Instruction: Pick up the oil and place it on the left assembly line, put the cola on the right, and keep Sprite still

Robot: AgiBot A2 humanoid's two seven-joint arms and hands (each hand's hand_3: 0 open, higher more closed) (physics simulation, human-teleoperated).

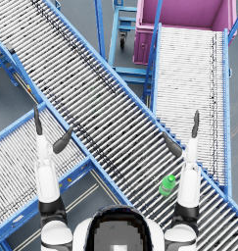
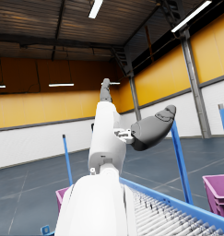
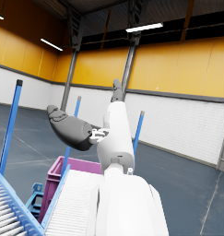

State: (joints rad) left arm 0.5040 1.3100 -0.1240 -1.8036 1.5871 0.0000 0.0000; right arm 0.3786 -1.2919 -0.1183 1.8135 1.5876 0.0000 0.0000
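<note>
A green bottle [image 1: 167, 185] lies on the middle roller conveyor [image 1: 101, 108], close beside my right forearm near the picture's bottom. My left hand [image 1: 48, 136] is raised over the left conveyor [image 1: 15, 162], fingers spread and empty; the left wrist view shows my left hand [image 2: 136, 122] open against the hall. My right hand [image 1: 186, 138] is raised at the edge between the middle conveyor and the right conveyor [image 1: 189, 88], also empty; the right wrist view shows my right hand [image 3: 90, 124] open. No oil or cola bottle is in view.
A purple bin [image 1: 189, 14] stands at the far end of the right conveyor, also seen as a purple bin [image 3: 72, 173]. Blue frame rails [image 1: 98, 22] and posts run between the lines. Grey floor shows at the far left and bottom.
</note>
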